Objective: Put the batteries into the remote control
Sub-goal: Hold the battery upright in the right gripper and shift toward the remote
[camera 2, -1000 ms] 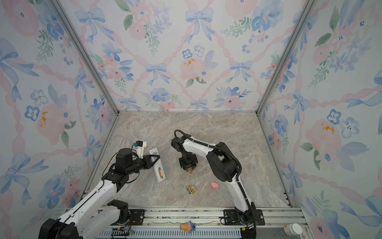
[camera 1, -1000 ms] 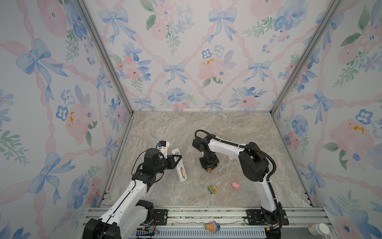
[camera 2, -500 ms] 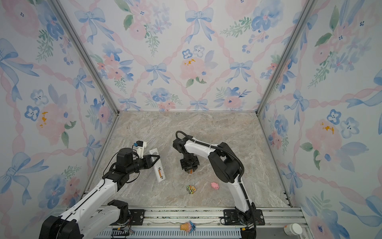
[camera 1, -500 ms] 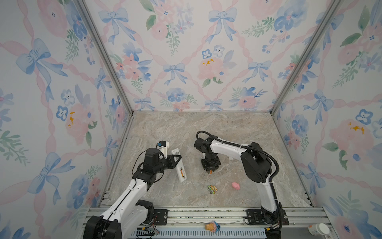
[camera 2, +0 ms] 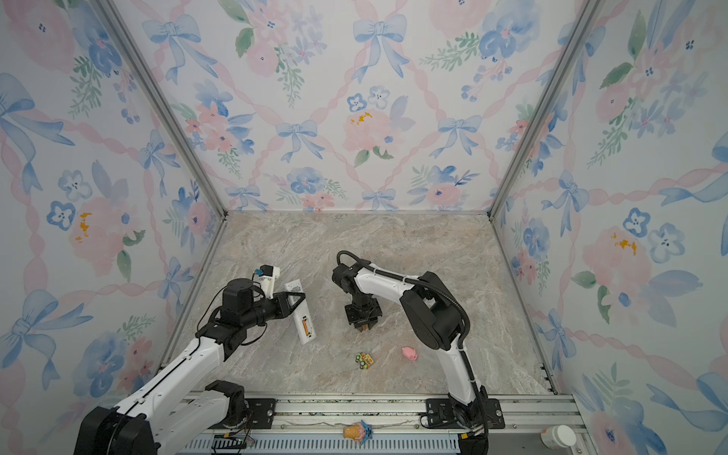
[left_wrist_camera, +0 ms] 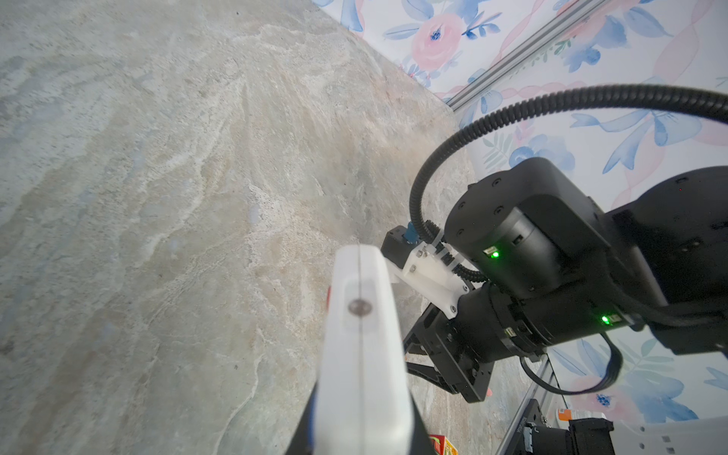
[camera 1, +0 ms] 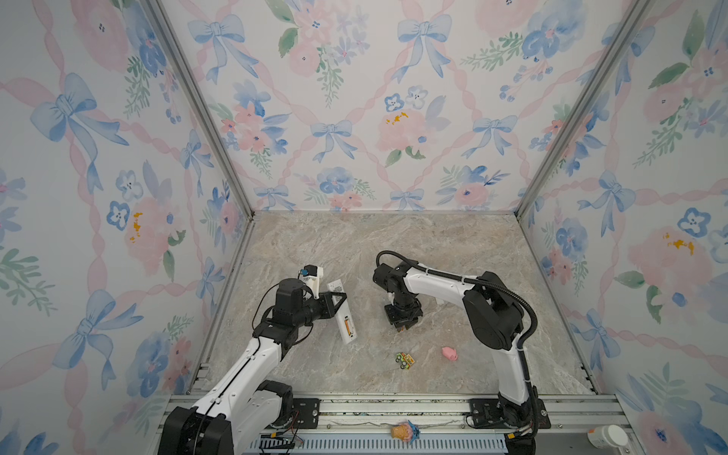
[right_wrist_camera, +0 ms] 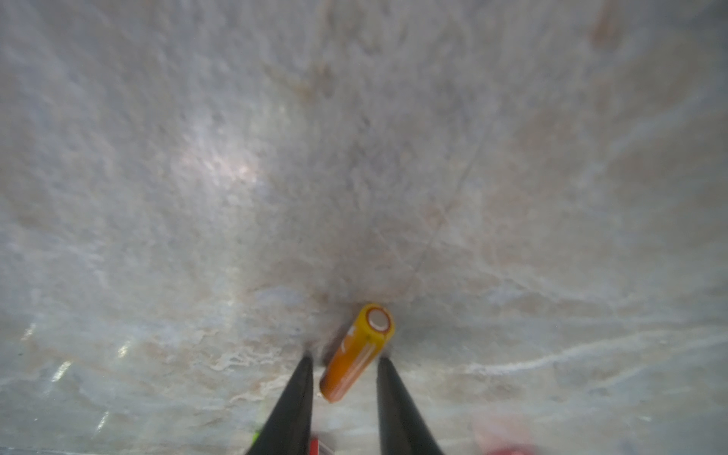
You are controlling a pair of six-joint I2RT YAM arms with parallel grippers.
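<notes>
We read the coming move as turning on how the loose battery (right_wrist_camera: 354,354) sits against the right end effector (right_wrist_camera: 344,358). In the right wrist view the battery appears to lie on the desk (right_wrist_camera: 197,197) in the lower middle of the frame, directly between the two dark fingers (right_wrist_camera: 295,402). Its long axis runs from lower left to upper right, close to the line of the fingers, so the jaws would close across its width, not its length. The jaws stand partly open, with a sliver of desk showing on either side of the orange body, so we judge that nothing is gripped yet. The right arm (left_wrist_camera: 551,236) is plainly the nearer one. The left end effector (camera 1: 335,301) is well apart, at the lower left of both top views, clamped on the remote control (camera 1: 343,315) near its upper end, with the remote's back turned up. Low on that back we take the orange strip for a seated battery (camera 1: 346,325), so one slot looks filled and the loose one must travel leftward in the frame to reach the remote. The top views give this layout but show the loose battery only as an orange speck under the fingertips. The right wrist view gives the gaps and the axis but no remote. The left wrist view shows the remote end-on in the lower middle, with its battery slots hidden, and we cannot tell whether its far end rests on the desk.
</notes>
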